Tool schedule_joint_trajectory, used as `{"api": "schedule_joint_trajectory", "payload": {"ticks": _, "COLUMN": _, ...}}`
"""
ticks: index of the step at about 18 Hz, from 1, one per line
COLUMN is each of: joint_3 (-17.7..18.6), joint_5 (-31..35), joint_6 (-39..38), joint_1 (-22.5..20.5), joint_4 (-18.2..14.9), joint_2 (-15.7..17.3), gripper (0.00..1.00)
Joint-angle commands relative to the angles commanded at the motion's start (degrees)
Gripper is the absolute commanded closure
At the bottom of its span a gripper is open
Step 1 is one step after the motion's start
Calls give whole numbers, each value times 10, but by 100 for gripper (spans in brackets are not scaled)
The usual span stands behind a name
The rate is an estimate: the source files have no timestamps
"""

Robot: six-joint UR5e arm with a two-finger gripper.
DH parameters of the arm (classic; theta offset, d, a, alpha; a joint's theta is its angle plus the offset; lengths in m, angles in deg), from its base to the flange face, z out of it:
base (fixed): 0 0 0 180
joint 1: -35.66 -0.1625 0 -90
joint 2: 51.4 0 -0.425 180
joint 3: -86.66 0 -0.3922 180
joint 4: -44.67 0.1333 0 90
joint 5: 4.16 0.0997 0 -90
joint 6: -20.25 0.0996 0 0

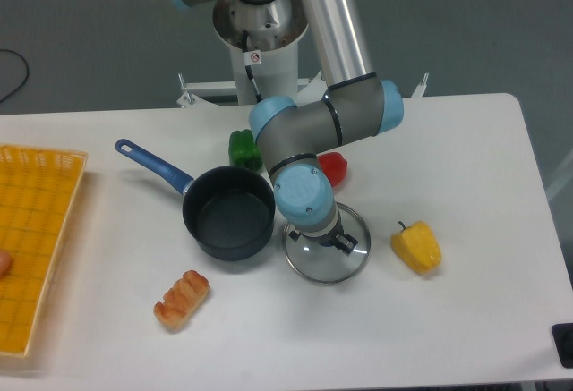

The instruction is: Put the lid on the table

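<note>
Lid (327, 257) on table (466, 185) — under end effector (324, 237).

small round prohibition sticker (255, 56) on robot base, wording unreadable

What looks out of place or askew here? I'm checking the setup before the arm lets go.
Nothing is spilled or visibly damaged. The lid sits on the table beside the open saucepan, under the arm's wrist and gripper. The peppers and the bread roll lie loose.

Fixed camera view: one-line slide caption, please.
Arm directly above the glass lid on the white table, beside the open saucepan.
</note>
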Motion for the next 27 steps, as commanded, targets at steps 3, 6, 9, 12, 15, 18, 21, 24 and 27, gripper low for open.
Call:
{"api": "schedule_joint_trajectory", "payload": {"ticks": 3, "joint_3": 1, "joint_5": 0, "joint_6": 0, "joint_1": 0, "joint_4": 0, "joint_2": 0, "gripper": 56}}
{"api": "schedule_joint_trajectory", "payload": {"ticks": 6, "joint_3": 0, "joint_5": 0, "joint_6": 0, "joint_1": 0, "joint_4": 0, "joint_2": 0, "gripper": 55}}
{"api": "schedule_joint_trajectory", "payload": {"ticks": 9, "joint_3": 0, "joint_5": 0, "joint_6": 0, "joint_1": 0, "joint_4": 0, "joint_2": 0, "gripper": 54}}
{"api": "schedule_joint_trajectory", "payload": {"ticks": 12, "joint_3": 0, "joint_5": 5, "joint_6": 0, "joint_1": 0, "joint_4": 0, "joint_2": -2, "gripper": 49}}
{"api": "schedule_joint_trajectory", "payload": {"ticks": 15, "joint_3": 0, "joint_5": 8, "joint_6": 0, "joint_1": 1, "joint_4": 1, "joint_2": -4, "gripper": 47}}
{"api": "schedule_joint_trajectory", "payload": {"ticks": 18, "joint_3": 1, "joint_5": 8, "joint_6": -1, "joint_1": 4, "joint_4": 11, "joint_2": -7, "gripper": 47}}
{"api": "schedule_joint_trajectory", "payload": {"ticks": 21, "joint_3": 1, "joint_5": 8, "joint_6": -1, "joint_1": 4, "joint_4": 11, "joint_2": -7, "gripper": 46}}
{"api": "schedule_joint_trajectory", "payload": {"ticks": 24, "joint_3": 0, "joint_5": 8, "joint_6": 0, "joint_1": 4, "joint_4": 11, "joint_2": -6, "gripper": 38}}
{"api": "schedule_joint_trajectory", "payload": {"ticks": 27, "joint_3": 0, "joint_5": 8, "joint_6": 0, "joint_1": 4, "joint_4": 11, "joint_2": -7, "gripper": 31}}
